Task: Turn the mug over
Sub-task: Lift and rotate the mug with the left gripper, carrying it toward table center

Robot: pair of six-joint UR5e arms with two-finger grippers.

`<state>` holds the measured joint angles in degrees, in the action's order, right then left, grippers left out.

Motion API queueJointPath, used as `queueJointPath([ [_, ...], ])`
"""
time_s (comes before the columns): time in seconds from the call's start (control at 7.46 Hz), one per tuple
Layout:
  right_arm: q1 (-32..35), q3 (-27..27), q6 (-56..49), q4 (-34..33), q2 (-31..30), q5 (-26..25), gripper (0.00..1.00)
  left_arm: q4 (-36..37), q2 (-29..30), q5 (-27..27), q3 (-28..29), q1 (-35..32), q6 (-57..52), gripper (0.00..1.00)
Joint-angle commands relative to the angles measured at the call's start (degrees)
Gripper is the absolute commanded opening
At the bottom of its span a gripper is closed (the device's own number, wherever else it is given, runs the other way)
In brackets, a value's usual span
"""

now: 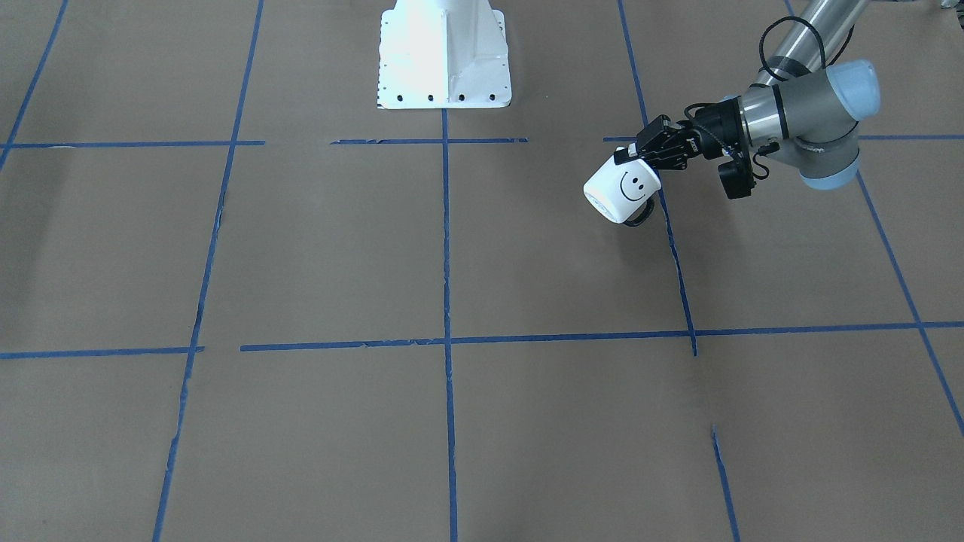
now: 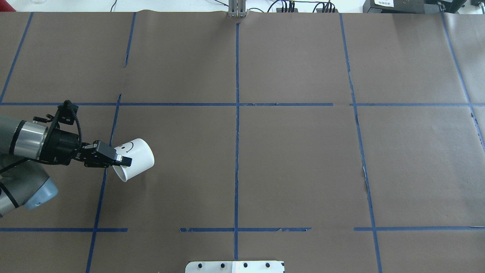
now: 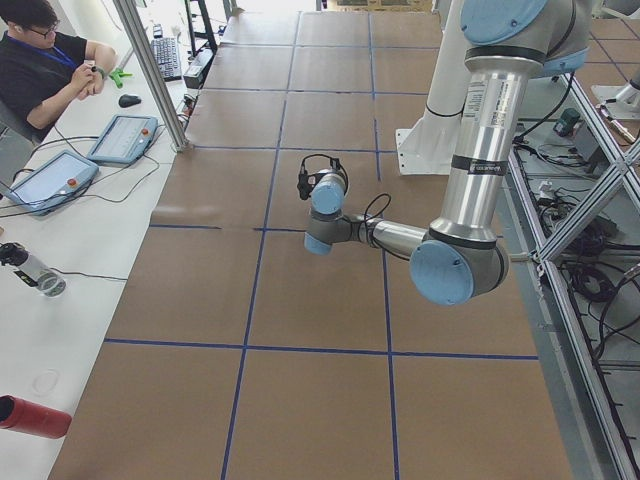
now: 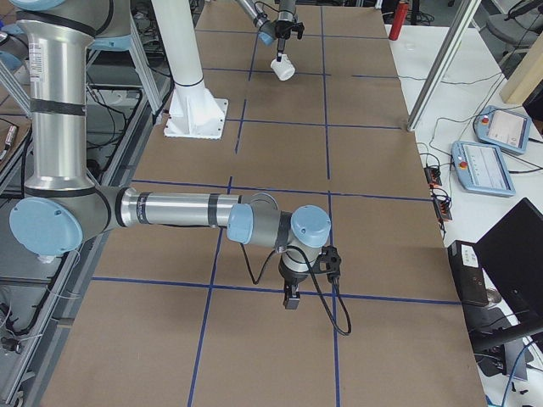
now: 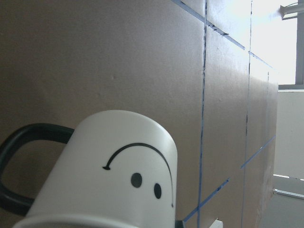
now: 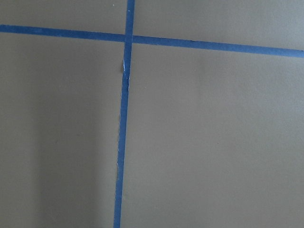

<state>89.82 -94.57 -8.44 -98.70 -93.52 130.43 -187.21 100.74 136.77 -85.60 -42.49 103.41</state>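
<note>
The white mug (image 1: pixel 625 192) with a black smiley face is held tilted on its side, its black handle (image 1: pixel 639 218) pointing down. My left gripper (image 1: pixel 629 156) is shut on its rim, one finger inside and one outside. In the overhead view the mug (image 2: pixel 137 156) sits left of centre with the left gripper (image 2: pixel 124 161) at its open end. The left wrist view shows the mug (image 5: pixel 118 171) close up, with the face upside down. It appears small and far in the exterior right view (image 4: pixel 283 68). My right gripper (image 4: pixel 291 298) points down over the paper; I cannot tell its state.
Brown paper with a blue tape grid (image 2: pixel 237 151) covers the table. The white robot base (image 1: pixel 444 56) stands at the robot's edge. An operator (image 3: pixel 45 60) sits at a side table with tablets (image 3: pixel 120 135). A red bottle (image 3: pixel 35 415) stands there.
</note>
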Motion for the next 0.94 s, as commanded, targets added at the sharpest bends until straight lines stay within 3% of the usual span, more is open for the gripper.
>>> queueJointPath([
  [0.0, 0.00, 0.00, 0.00, 0.00, 0.00, 0.00, 1.00, 19.41, 2.96, 4.80, -6.47, -0.05, 0.13, 0.00],
  [0.27, 0.00, 0.00, 0.00, 0.00, 0.00, 0.00, 1.00, 39.44, 9.43, 7.36, -9.23, 0.13, -0.22, 0.00],
  [0.54, 0.00, 0.00, 0.00, 0.00, 0.00, 0.00, 1.00, 60.90, 20.75, 7.55, -8.97, 0.48, -0.49, 0.00],
  [0.8, 0.00, 0.00, 0.00, 0.00, 0.00, 0.00, 1.00, 78.93, 33.14, 7.46, -5.04, 3.27, -0.49, 0.00],
])
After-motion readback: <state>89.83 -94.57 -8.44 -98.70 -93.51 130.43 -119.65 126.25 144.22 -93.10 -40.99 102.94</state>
